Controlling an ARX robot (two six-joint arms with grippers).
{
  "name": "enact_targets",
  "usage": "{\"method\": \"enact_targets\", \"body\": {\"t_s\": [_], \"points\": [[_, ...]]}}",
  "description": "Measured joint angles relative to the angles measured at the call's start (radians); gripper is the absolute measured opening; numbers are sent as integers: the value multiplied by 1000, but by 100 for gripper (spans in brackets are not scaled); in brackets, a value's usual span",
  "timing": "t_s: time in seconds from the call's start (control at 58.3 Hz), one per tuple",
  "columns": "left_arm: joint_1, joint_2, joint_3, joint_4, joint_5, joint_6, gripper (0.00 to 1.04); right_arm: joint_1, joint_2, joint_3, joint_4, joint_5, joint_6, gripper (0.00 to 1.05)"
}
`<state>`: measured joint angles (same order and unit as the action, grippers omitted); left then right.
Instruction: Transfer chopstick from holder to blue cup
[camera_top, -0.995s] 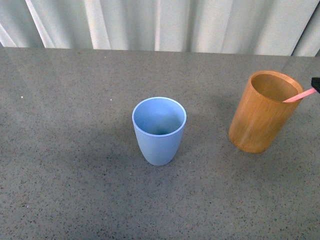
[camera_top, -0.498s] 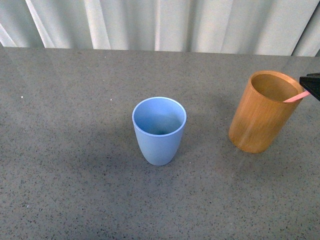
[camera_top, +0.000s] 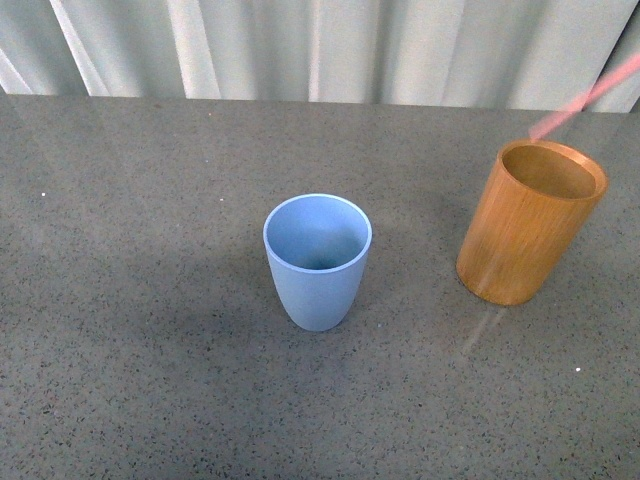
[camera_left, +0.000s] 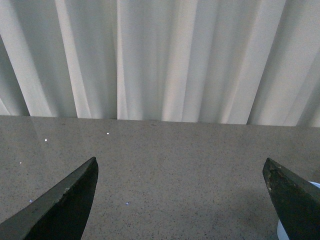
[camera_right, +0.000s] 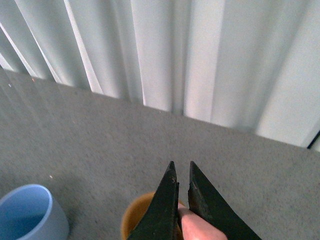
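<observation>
The pink chopstick (camera_top: 585, 97) hangs slanted in the air above the orange-brown wooden holder (camera_top: 525, 225) at the right, its lower tip clear of the rim; it runs out of the front view's right edge. In the right wrist view my right gripper (camera_right: 180, 167) is shut on the chopstick (camera_right: 196, 226), held over the holder (camera_right: 131, 220), with the blue cup (camera_right: 27, 212) off to one side. The light blue cup (camera_top: 317, 260) stands upright mid-table. My left gripper (camera_left: 180, 170) is open over bare table, and a sliver of the blue cup (camera_left: 280, 231) shows by one finger.
A grey speckled table (camera_top: 140, 330) carries both cups. Pale pleated curtains (camera_top: 320, 45) close off the far edge. The holder stands about a cup's width to the right of the blue cup.
The chopstick has risen out of the holder: earlier it leaned on the holder's right rim, now it floats above it. The right gripper has left the front view.
</observation>
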<state>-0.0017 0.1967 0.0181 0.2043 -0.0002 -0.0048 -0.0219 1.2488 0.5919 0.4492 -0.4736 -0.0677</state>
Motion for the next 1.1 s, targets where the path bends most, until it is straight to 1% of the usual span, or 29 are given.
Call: {"method": "enact_targets", "body": {"t_s": [0.103, 0.154, 0.189, 0.275, 0.326, 0.378, 0.429, 0.566, 0.704, 1.03, 1.098], "points": [[0, 0, 0, 0, 0, 0, 98, 75, -85, 92, -159, -1, 96, 2], [0, 0, 0, 0, 0, 0, 98, 146, -115, 131, -235, 10, 146, 2], [0, 0, 0, 0, 0, 0, 98, 186, -122, 141, -254, 17, 175, 2], [0, 0, 0, 0, 0, 0, 98, 306, -114, 145, -254, 43, 259, 2], [0, 0, 0, 0, 0, 0, 98, 362, -93, 139, -233, 65, 284, 2], [0, 0, 0, 0, 0, 0, 98, 404, -64, 131, -217, 93, 302, 2], [0, 0, 0, 0, 0, 0, 98, 427, -29, 119, -193, 107, 313, 2], [0, 0, 0, 0, 0, 0, 98, 436, 70, 100, -150, 157, 312, 2], [0, 0, 0, 0, 0, 0, 98, 422, 150, 97, -112, 141, 322, 2], [0, 0, 0, 0, 0, 0, 98, 440, 227, 98, -154, 166, 326, 2], [0, 0, 0, 0, 0, 0, 98, 440, 227, 98, -154, 212, 311, 14]]}}
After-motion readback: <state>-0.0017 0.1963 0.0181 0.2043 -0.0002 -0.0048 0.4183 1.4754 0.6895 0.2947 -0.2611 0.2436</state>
